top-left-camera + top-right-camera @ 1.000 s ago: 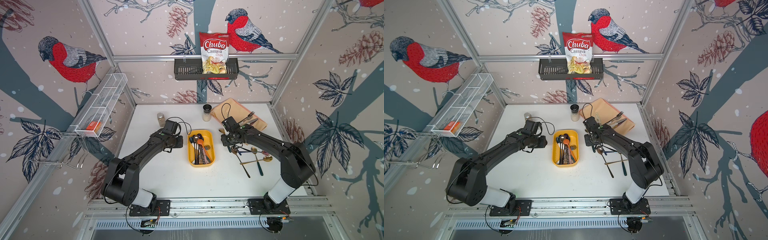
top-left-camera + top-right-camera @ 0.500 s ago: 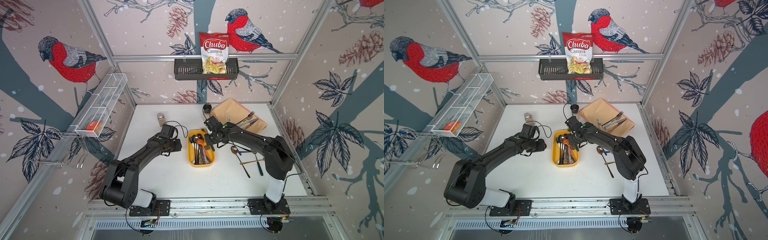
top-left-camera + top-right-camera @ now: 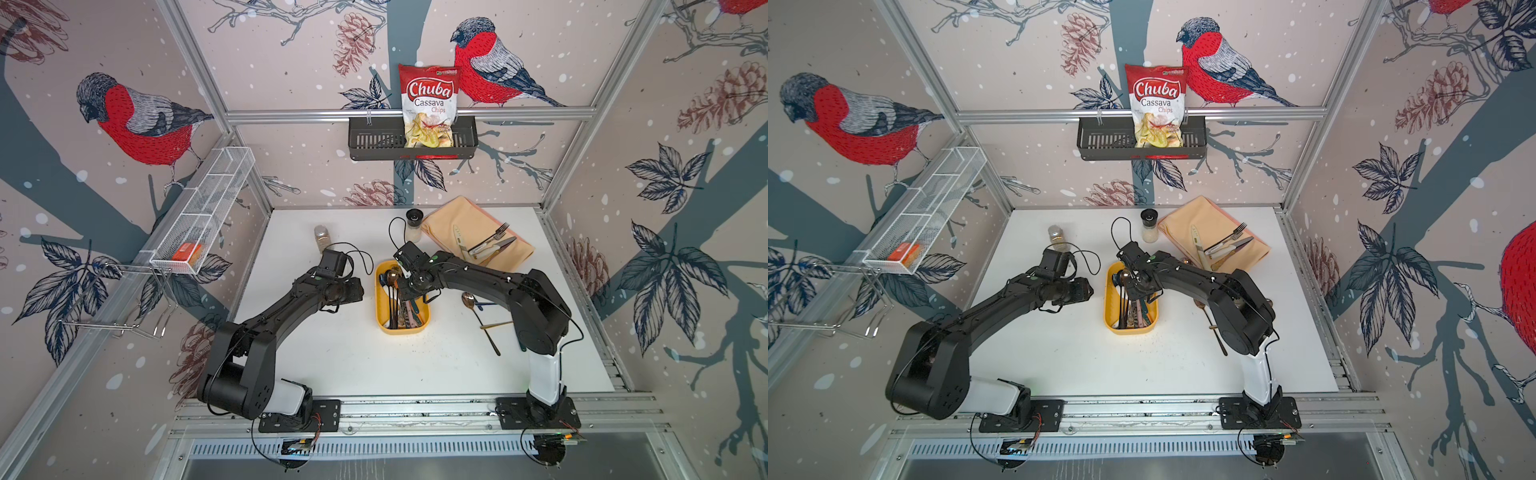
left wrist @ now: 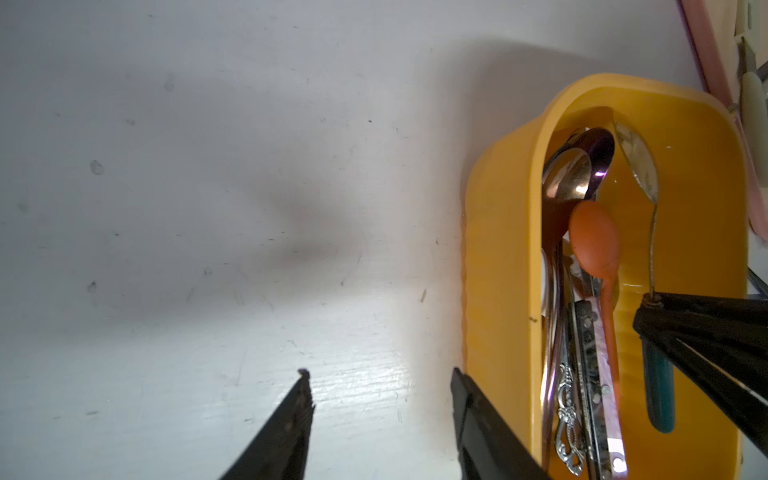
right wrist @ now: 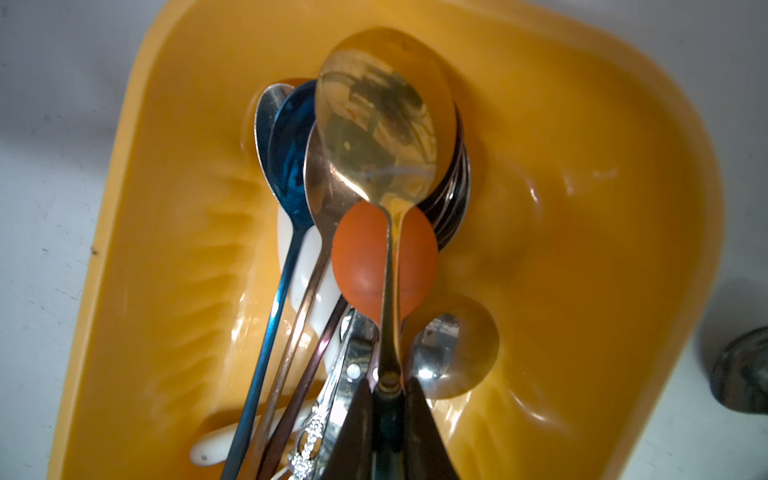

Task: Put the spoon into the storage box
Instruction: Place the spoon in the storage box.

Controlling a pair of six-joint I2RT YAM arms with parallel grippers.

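**A:** Jaws on the right arm point(image 3: 478, 275): what do they have?

**B:** They're pinched narrow on the spoon point(image 5: 384, 124), right where the metal shaft meets its teal handle point(image 4: 658, 395).

**A:** Which way does it lie from them?

**B:** Seen from above, the bowl points toward about 11 o'clock and the handle trails toward 5. That runs along the long axis of the storage box point(image 3: 401, 331). The spoon is inside the rim line, above the other spoons point(image 5: 291, 158) lying there. I can't tell whether the bowl touches anything.

**A:** And the left jaws?

**B:** The left arm point(image 3: 291, 302) sits at the box's 9 o'clock. Its jaws are fairly wide and empty, over bare desk point(image 4: 166, 208) just beside the box wall.

**A:** So whose move is it?

**B:** The right arm's, I'd judge. It only has to let go, since the spoon is lined up and needs no turn.
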